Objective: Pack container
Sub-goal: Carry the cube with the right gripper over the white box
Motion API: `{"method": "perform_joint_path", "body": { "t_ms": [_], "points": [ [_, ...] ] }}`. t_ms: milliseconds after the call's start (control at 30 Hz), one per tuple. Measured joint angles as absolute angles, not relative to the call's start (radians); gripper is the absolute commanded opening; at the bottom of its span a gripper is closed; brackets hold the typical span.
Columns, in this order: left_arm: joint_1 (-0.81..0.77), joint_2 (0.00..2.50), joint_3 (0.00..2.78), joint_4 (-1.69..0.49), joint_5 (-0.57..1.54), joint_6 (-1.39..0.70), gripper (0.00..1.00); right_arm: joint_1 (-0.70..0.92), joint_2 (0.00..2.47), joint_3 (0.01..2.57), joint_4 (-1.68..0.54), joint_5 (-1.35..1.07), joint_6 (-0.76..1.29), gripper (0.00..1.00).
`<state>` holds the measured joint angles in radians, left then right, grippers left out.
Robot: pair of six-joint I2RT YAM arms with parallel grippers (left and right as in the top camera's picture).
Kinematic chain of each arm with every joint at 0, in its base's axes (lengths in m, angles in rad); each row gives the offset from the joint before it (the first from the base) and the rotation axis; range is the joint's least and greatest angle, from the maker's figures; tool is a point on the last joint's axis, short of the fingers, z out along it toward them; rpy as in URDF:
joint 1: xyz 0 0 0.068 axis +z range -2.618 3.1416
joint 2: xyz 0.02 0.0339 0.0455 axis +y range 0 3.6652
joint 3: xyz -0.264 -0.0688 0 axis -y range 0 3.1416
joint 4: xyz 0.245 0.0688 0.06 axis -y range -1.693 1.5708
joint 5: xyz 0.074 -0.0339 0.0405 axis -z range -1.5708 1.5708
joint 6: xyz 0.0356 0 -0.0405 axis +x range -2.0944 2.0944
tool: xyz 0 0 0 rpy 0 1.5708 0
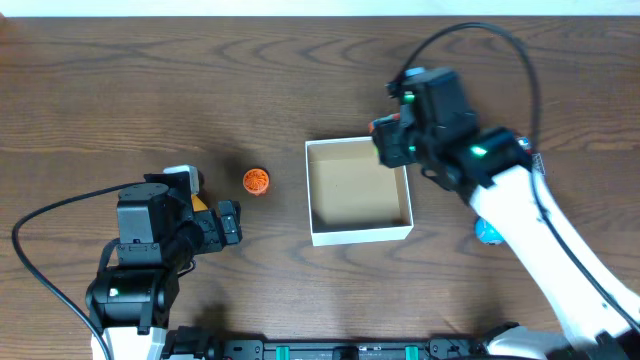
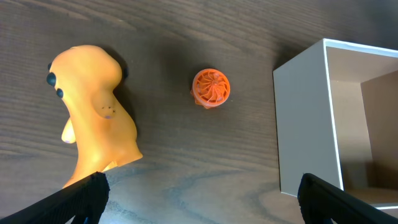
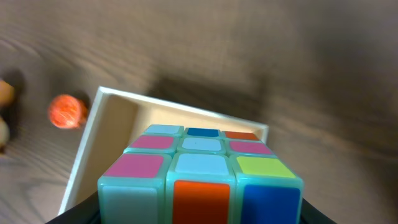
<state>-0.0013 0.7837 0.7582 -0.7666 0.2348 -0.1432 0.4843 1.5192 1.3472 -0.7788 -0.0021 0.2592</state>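
Observation:
The container [image 1: 360, 235] is a square white box with a tan bottom at the table's middle; it also shows in the left wrist view [image 2: 305, 118] and the right wrist view [image 3: 84, 155]. My right gripper [image 1: 390, 140] is shut on a multicoloured puzzle cube [image 3: 199, 174] and holds it above the box's far right corner. My left gripper [image 1: 225, 225] is open and empty, with its fingers wide apart [image 2: 199, 202]. A yellow-orange toy figure [image 2: 96, 112] lies just ahead of its left finger. A small orange ribbed ball [image 1: 256, 180] sits between that toy and the box.
A small blue object [image 1: 488, 231] lies right of the box, partly under my right arm. The orange ball also shows in the left wrist view [image 2: 211, 86] and the right wrist view [image 3: 67, 111]. Cables loop over the table on both sides.

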Motion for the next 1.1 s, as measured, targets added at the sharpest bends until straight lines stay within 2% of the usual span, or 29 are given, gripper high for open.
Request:
{"method": "perform_joint_path", "body": {
  "t_ms": [767, 800, 867, 900, 1000, 1100],
  "points": [
    [-0.001, 0.784, 0.758, -0.767, 0.235, -0.143, 0.98, 0.503, 1.902, 1.348, -0.778, 0.036, 0.391, 0.02],
    [-0.001, 0.784, 0.758, -0.767, 0.235, -0.143, 0.98, 0.503, 1.911, 1.348, -0.773, 0.037, 0.393, 0.03],
    [-0.001, 0.784, 0.758, -0.767, 0.235, -0.143, 0.98, 0.503, 1.918, 1.348, -0.767, 0.038, 0.395, 0.22],
    [-0.001, 0.784, 0.758, -0.767, 0.235, -0.143, 0.98, 0.503, 1.919, 1.348, -0.765, 0.039, 0.395, 0.27],
    [-0.001, 0.784, 0.758, -0.767, 0.235, -0.143, 0.98, 0.503, 1.919, 1.348, -0.762, 0.041, 0.395, 0.35],
    [-0.001, 0.784, 0.758, -0.767, 0.236, -0.143, 0.98, 0.503, 1.919, 1.348, -0.761, 0.040, 0.398, 0.47]
  ]
}}
